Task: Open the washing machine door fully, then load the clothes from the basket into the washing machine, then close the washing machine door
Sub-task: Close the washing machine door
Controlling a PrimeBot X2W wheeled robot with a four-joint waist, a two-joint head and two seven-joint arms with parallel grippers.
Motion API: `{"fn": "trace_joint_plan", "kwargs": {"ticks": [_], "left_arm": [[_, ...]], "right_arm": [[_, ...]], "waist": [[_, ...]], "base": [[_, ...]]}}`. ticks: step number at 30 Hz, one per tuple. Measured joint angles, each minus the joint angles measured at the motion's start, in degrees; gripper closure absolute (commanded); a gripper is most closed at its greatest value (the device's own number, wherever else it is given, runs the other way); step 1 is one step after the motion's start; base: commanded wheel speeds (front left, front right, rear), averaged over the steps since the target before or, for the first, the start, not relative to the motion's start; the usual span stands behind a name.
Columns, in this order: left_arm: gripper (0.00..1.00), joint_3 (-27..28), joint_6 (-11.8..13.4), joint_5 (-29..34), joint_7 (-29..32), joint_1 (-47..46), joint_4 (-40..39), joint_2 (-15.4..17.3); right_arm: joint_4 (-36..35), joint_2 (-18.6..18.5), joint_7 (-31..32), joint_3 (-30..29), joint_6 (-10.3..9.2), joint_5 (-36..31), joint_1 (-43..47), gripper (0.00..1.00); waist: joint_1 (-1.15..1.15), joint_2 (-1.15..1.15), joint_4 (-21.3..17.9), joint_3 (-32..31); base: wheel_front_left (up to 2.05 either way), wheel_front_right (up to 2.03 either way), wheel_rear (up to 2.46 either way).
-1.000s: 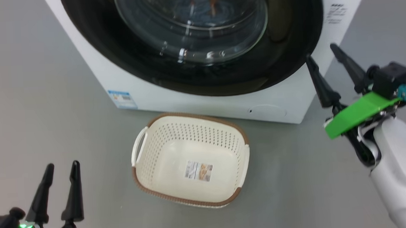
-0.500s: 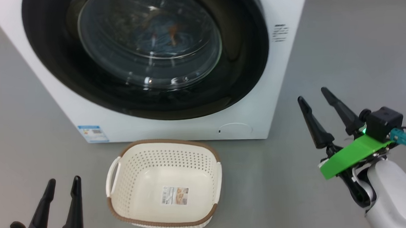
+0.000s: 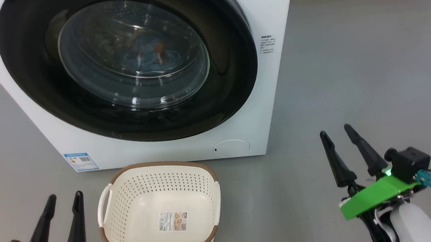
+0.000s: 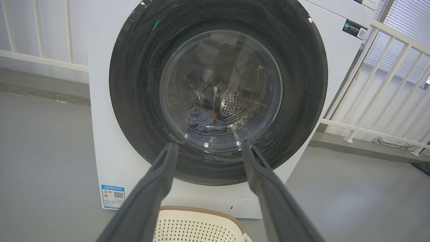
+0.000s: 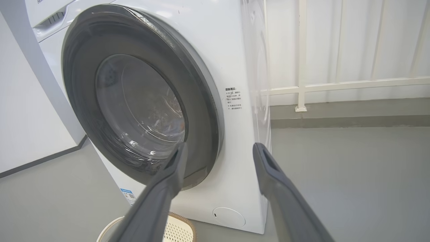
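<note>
Grey floor [image 3: 346, 73], with a white railing [image 4: 369, 84] behind. The left gripper [image 3: 65, 197] sits low at the left, fingers spread wide and holding nothing. The right gripper [image 3: 335, 130], also spread and empty, hovers off the right corner of the machine [image 3: 269, 15]. Between them, nearer the left one, the basket [image 3: 158, 164] stands just before the machine, its label [image 3: 172, 221] showing. The door [image 3: 228, 79] lies closed against the front. Through its glass, blue clothes [image 3: 142, 54] lie in the drum.

We count one washing machine [image 3: 172, 151], one door [image 3: 101, 119], one basket [image 3: 189, 185], one blue garment [image 3: 142, 56] behind the glass, one blue sticker [image 3: 81, 162], one round cap [image 3: 231, 147], and two grippers: left gripper [image 3: 65, 197], right gripper [image 3: 334, 130].
</note>
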Motion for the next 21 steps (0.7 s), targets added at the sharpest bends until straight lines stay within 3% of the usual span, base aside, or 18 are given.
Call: {"fn": "trace_joint_plan", "kwargs": {"ticks": [21], "left_arm": [[0.0,1.5,0.0,0.5,0.0,1.4,-0.5,-1.5]], "right_arm": [[-1.5,1.8,0.0,-2.7,0.0,-0.6,4.9,0.0]], "waist": [[0.0,0.0,-1.0,-1.2]], "base": [[0.0,0.0,0.0]]}}
